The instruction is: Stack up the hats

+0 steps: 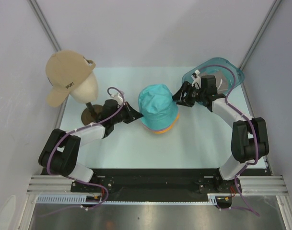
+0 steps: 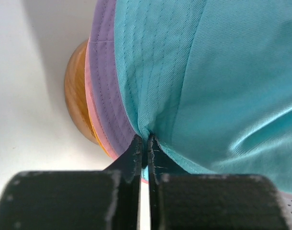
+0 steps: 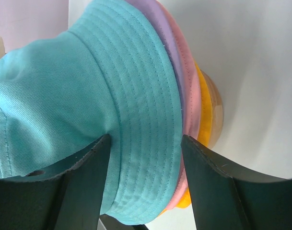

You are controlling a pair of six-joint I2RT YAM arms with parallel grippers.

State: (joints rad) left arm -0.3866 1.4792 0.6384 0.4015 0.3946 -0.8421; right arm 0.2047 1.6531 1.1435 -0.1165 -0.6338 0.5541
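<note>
- Top external view is showing the teal hat (image 1: 157, 108) sitting on top of the stack at the middle of the table (image 1: 198, 143). Under it are the lilac hat (image 2: 105, 72), pink hat (image 3: 190, 96) and yellow hat (image 3: 203, 112), all on a wooden dome (image 2: 76, 96).
- Left gripper (image 2: 145, 141) is pinching the teal brim, jaws fully closed on the cloth.
- Right gripper (image 3: 146, 143) is standing wide either side of the opposite brim, gripping nothing.
- Step in hand, as judged: seating and squaring the teal hat on the stack.
- Next move is calling for a gentle settle or release, without dragging the lower hats off centre.
- Tan cap (image 1: 64, 72) is sitting on the mannequin head (image 1: 86, 88), well apart and not yet stacked.
</note>
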